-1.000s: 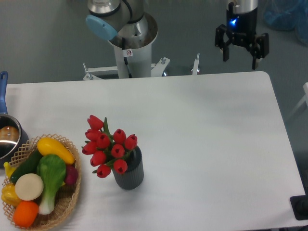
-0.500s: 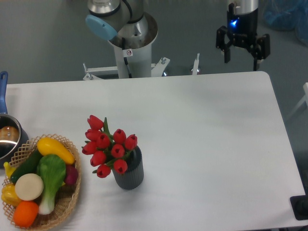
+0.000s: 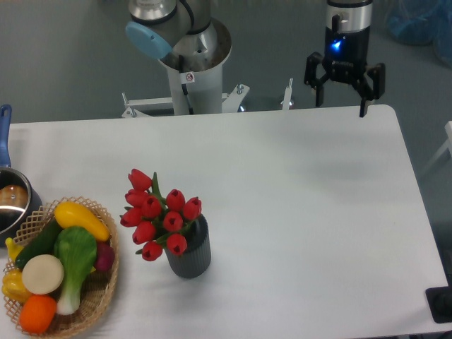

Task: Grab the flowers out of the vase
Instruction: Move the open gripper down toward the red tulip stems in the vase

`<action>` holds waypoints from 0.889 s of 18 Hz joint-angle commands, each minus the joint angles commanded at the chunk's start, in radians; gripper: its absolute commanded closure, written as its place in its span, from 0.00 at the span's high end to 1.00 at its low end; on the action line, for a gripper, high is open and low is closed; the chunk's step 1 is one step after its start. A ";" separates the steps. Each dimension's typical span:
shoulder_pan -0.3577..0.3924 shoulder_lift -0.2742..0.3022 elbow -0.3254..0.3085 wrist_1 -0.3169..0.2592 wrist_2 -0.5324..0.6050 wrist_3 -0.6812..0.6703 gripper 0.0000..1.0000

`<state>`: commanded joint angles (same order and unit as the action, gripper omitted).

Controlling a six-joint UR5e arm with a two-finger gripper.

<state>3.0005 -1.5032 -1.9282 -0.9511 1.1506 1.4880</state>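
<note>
Status: nothing of the pick is done yet. The flowers (image 3: 159,215) sit in the vase (image 3: 189,253), red buds leaning out toward 10 o'clock over its rim, stems hidden inside. The vase stands upright on the bench (image 3: 296,212), at about 7 o'clock from the bench's middle, just beside the wicker basket (image 3: 99,300) of toy vegetables but not touching it.

The pincer (image 3: 340,90) hangs at the far edge of the bench, around 1 o'clock, well apart from the vase. Its fingers are spread wide with nothing between them; a blue light shows on the wrist above.

A steel pot (image 3: 10,205) with a blue handle sits at the 9 o'clock edge, partly out of view.

Left to do, by my reading: the whole job. The arm has to cross toward 7 o'clock, come down over the bunch, close on the stems or the gathered heads, and lift them clear of the vase. The lean of the buds may make a straight-down grip awkward.
</note>
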 joint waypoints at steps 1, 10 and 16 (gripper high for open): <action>-0.002 -0.006 0.002 0.003 -0.020 -0.008 1.00; -0.015 -0.058 0.040 0.005 -0.209 -0.095 1.00; -0.061 -0.120 0.069 0.078 -0.279 -0.170 1.00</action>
<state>2.9392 -1.6228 -1.8592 -0.8730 0.8714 1.3178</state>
